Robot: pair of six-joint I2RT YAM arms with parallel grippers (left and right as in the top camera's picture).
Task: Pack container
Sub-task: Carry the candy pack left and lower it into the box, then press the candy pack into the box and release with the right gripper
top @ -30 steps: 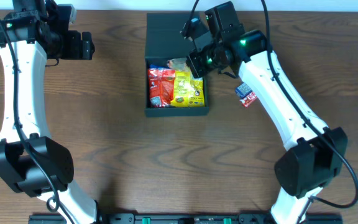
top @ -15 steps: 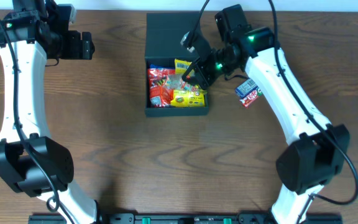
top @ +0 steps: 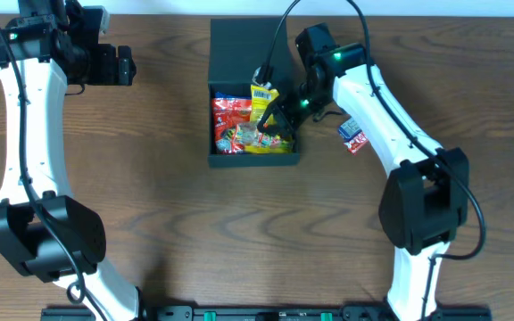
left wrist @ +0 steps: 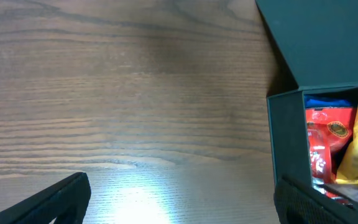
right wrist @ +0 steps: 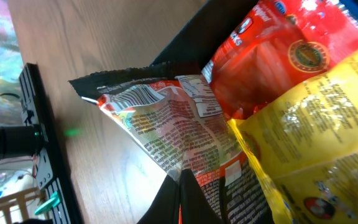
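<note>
Pinched shut in the right hand [top: 269,121]: a red-and-silver packet [right wrist: 166,124], hung low over the open container [top: 252,160] mid-surface [top: 150,223], probably for tucking in beside the red packet [top: 228,116] and yellow packet [top: 273,141]. Spread wide, empty, parked far off: left hand [top: 125,67].

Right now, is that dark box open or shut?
Open: the container has its flap lid folded back, snack packets showing inside.
</note>
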